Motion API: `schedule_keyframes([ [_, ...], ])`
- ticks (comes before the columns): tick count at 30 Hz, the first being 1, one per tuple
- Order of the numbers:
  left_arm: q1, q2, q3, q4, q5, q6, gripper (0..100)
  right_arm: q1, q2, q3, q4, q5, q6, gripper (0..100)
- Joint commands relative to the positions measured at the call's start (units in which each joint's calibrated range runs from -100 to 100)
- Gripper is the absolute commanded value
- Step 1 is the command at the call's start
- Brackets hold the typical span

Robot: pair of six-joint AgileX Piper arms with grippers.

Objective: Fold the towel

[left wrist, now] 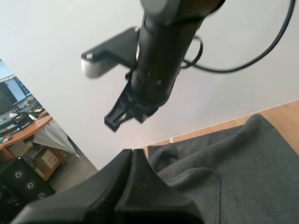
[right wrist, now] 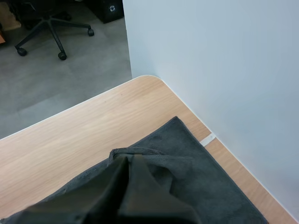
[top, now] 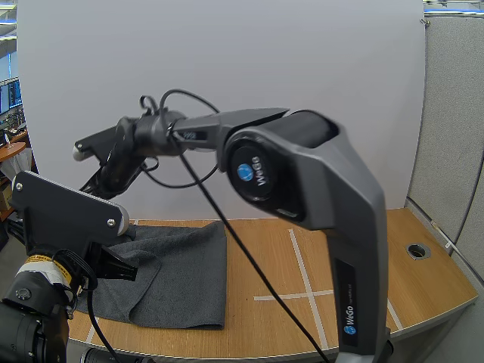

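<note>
Evidently soft, light and limp, the grey towel (top: 185,276) lies on the table's (top: 340,257) left side. Left gripper (top: 125,269) and right gripper (top: 97,184) are both closed and empty. A far corner looks best to pinch.

My right arm (top: 333,197) is wearing a grey shell and blue WeGo badge (top: 246,172). My left arm (top: 64,215) is showing silver screws (top: 111,222).

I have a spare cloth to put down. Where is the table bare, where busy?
Bare table lies right of the towel, around the tape cross, out to the round hole. Its far left corner is bare too. Crowded: the left, with left gripper and right gripper above the towel.
</note>
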Motion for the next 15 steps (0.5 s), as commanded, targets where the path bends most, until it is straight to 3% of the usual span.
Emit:
schedule_keyframes([
  [1, 0.00, 0.0, 0.4, 0.4, -1.1, -0.2, 0, -2.3, -7.1, -0.5, -1.0, 7.8, 0.1, 0],
  [8, 0.00, 0.0, 0.4, 0.4, -1.1, -0.2, 0, -5.0, -14.2, -0.5, -1.3, 13.0, 0.1, 0],
  [12, 0.00, 0.0, 0.4, 0.4, -1.1, -0.2, 0, -5.0, -17.6, -0.5, -8.3, 17.5, 0.1, 0],
  [15, 0.00, 0.0, 0.4, 0.4, -1.1, -0.2, 0, -5.4, -20.5, -0.5, -14.4, 19.2, 6.1, 0],
])
